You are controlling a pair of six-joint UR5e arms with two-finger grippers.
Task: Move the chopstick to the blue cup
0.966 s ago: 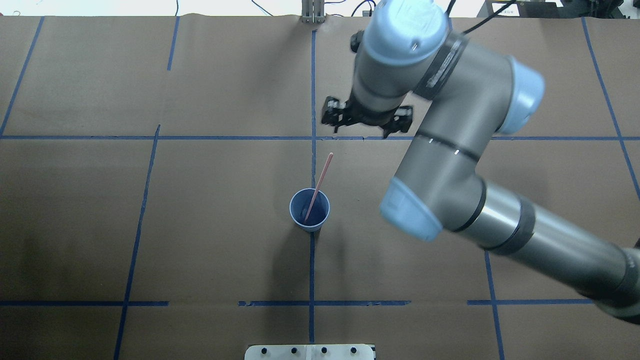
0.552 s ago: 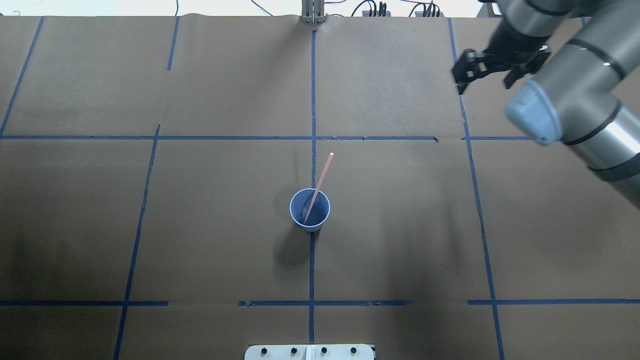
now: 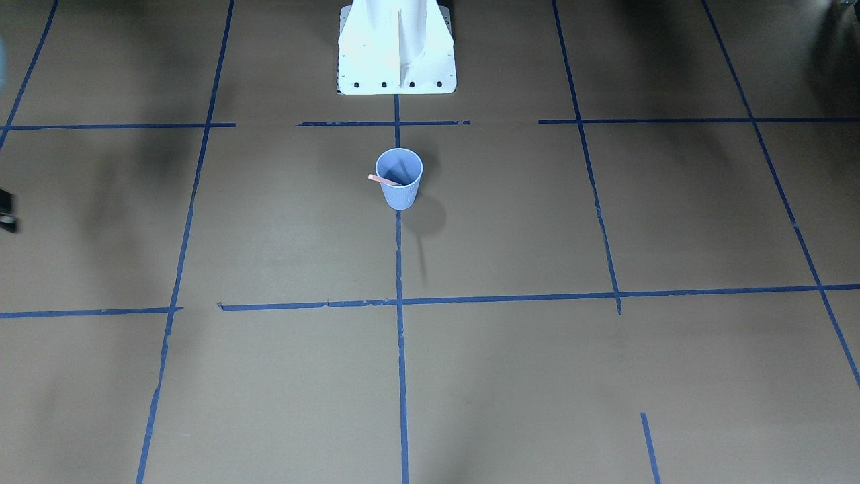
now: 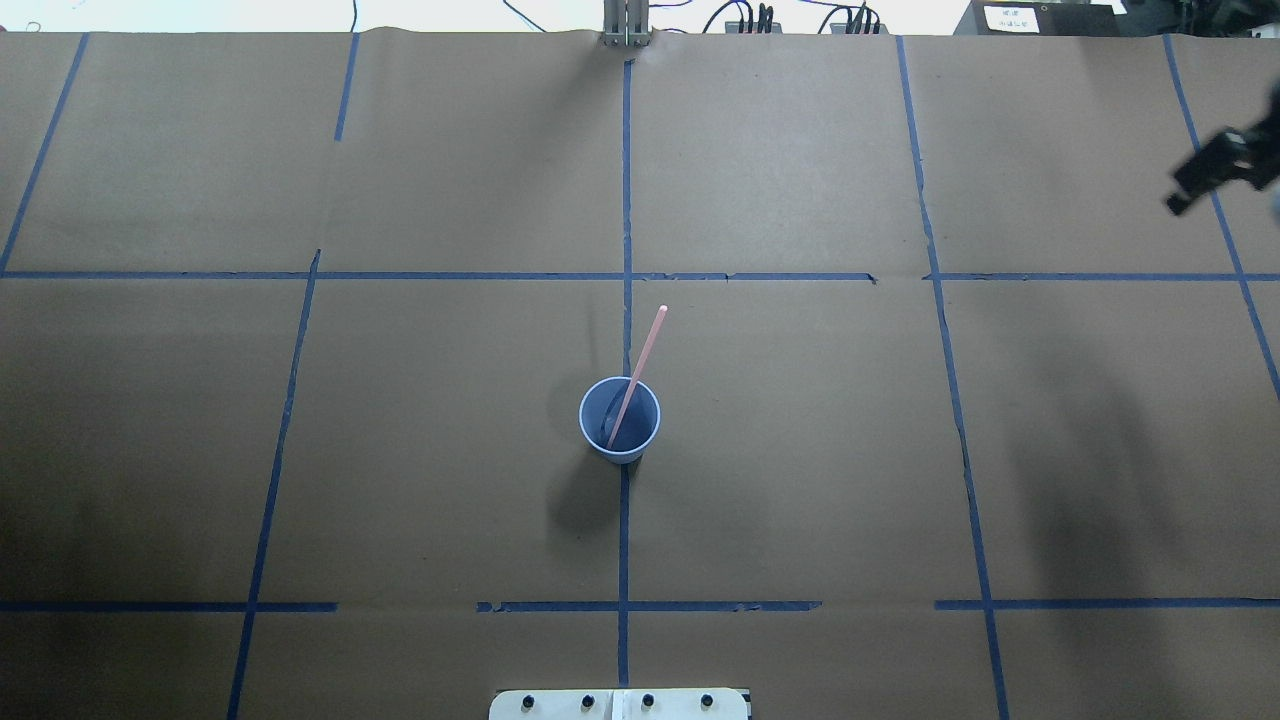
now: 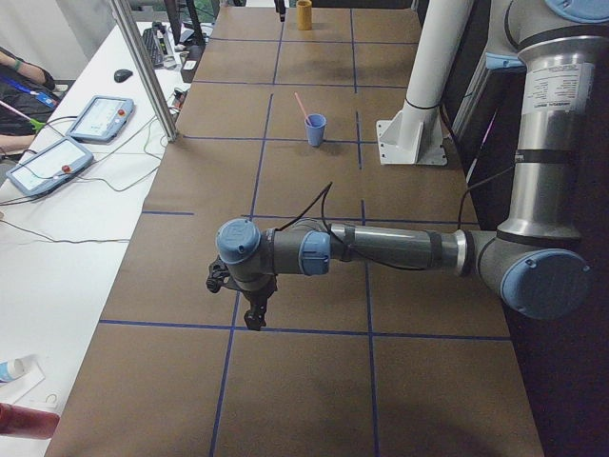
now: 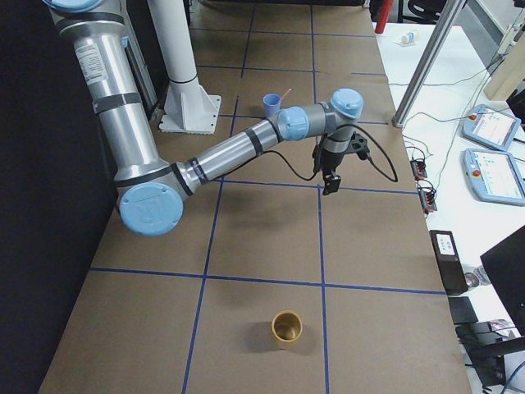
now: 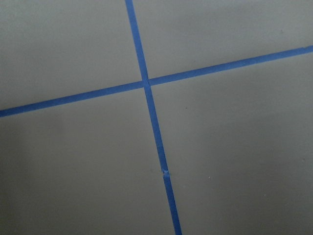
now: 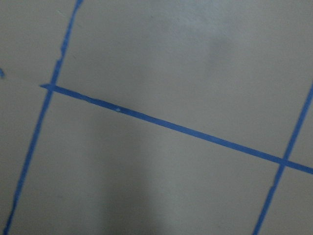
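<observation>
The blue cup (image 4: 619,418) stands upright at the table's middle on a tape line. One pale pink chopstick (image 4: 640,365) stands in it, leaning on the rim and sticking out toward the far side. Both also show in the front view: cup (image 3: 399,181), chopstick (image 3: 383,179). My right gripper (image 4: 1240,165) is at the far right edge of the overhead view, well away from the cup. It is cut off by the frame, one finger (image 4: 1195,182) splayed out, empty. My left gripper (image 5: 249,303) shows only in the exterior left view, low over bare paper; I cannot tell whether it is open.
Brown paper with a grid of blue tape (image 4: 624,150) covers the table. A gold cup (image 6: 287,328) stands at the right end. The robot's white base (image 3: 396,47) is on the near side of the blue cup. Tablets and cables (image 6: 492,156) lie past the far edge.
My right arm has swung from beyond the cup out to the right edge of the overhead view. The cup and the chopstick have not moved.
</observation>
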